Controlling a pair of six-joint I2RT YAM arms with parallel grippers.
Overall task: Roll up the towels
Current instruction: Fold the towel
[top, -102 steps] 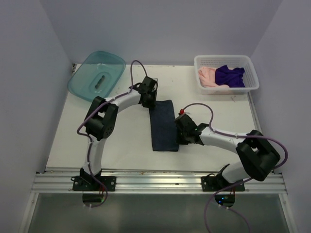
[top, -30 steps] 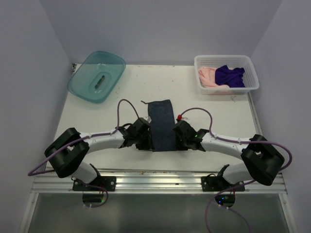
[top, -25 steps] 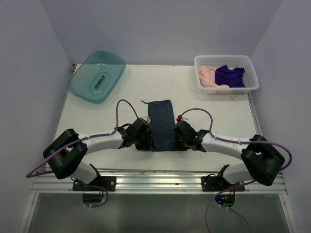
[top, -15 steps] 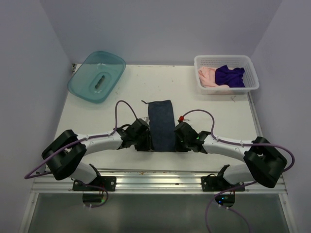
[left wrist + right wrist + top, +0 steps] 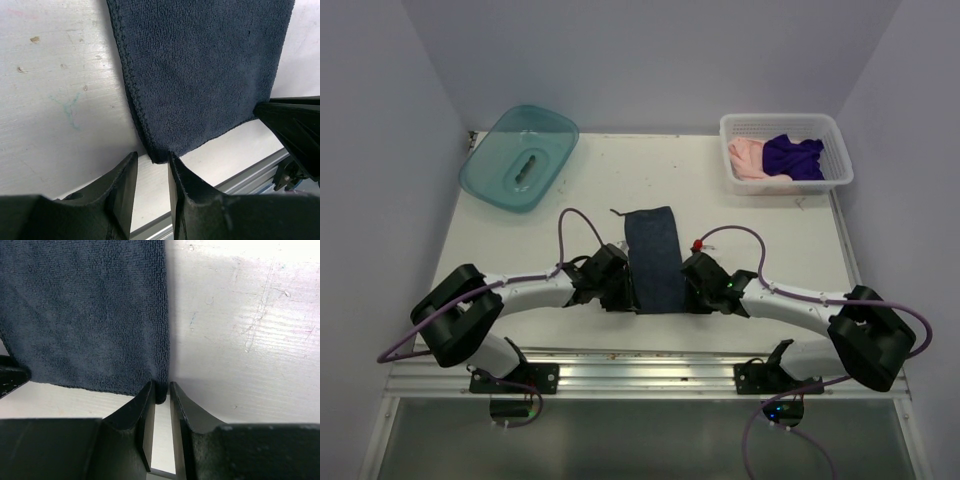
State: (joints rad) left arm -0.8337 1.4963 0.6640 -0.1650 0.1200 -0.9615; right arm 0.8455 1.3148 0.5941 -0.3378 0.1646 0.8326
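A dark slate-blue towel [image 5: 653,260] lies flat and lengthwise on the table between my two arms. My left gripper [image 5: 623,296] sits low at its near left corner. In the left wrist view the towel [image 5: 200,70] has its corner just at the tips of the left gripper [image 5: 152,160], whose jaws stand apart. My right gripper [image 5: 692,293] is at the near right corner. The right wrist view shows the towel [image 5: 85,310] with its corner between the right gripper [image 5: 161,390], narrowly open with a gap beside the cloth. A pale pink towel [image 5: 747,158] and a deep purple towel [image 5: 792,155] lie crumpled in the basket.
A white basket [image 5: 785,120] stands at the far right corner. A teal tub [image 5: 555,122] with a small dark object [image 5: 525,165] inside is at the far left. Grey walls enclose the table on three sides. A metal rail [image 5: 650,375] runs along the near edge.
The left arm came from the towel's far left corner to its near left corner. Over the last second the right jaws have parted, and the right arm has shifted slightly.
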